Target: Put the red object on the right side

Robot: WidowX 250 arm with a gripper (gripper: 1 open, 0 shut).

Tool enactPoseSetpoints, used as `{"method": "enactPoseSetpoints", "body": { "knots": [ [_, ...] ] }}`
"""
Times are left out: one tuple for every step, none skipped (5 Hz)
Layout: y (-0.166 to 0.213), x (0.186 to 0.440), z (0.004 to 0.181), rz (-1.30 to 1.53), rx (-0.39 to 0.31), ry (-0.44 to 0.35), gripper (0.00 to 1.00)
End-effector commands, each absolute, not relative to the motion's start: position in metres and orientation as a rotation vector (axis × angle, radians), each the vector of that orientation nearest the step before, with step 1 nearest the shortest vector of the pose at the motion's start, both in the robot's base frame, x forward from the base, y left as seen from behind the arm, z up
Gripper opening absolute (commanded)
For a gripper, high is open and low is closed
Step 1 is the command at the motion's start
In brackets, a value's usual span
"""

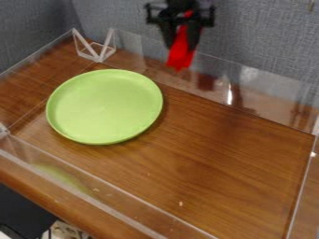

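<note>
The red object point(182, 49), a bright red elongated block, hangs upright in the air at the back of the table, above and to the right of the green plate point(104, 105). My black gripper point(182, 21) is shut on its top end and points almost straight down. The block's lower end is clear of the wooden tabletop point(225, 159). The image around the gripper is a little blurred.
Clear acrylic walls point(249, 79) ring the wooden table on all sides. A small white wire stand point(92, 44) sits at the back left corner. Bare wood extends to the right of the plate.
</note>
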State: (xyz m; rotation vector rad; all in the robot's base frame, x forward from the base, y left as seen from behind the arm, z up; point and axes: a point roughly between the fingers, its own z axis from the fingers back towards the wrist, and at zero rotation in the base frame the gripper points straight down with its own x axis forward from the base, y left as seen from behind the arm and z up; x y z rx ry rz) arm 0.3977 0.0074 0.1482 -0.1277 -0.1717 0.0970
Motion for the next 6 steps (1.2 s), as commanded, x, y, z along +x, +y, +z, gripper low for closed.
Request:
{"method": "enactPoseSetpoints", "body": {
  "knots": [
    [-0.032,0.373,0.189,0.050,-0.133,-0.249,0.00],
    [-0.075,0.348,0.176,0.002,-0.150,-0.209,0.00],
    [-0.113,0.318,0.149,-0.066,-0.164,-0.162,0.00],
    [-0.141,0.286,0.124,-0.099,-0.176,-0.126,0.00],
    [-0.152,0.267,0.093,-0.132,-0.179,-0.099,0.00],
    [-0.159,0.271,0.081,-0.220,-0.142,-0.064,0.00]
  ]
}}
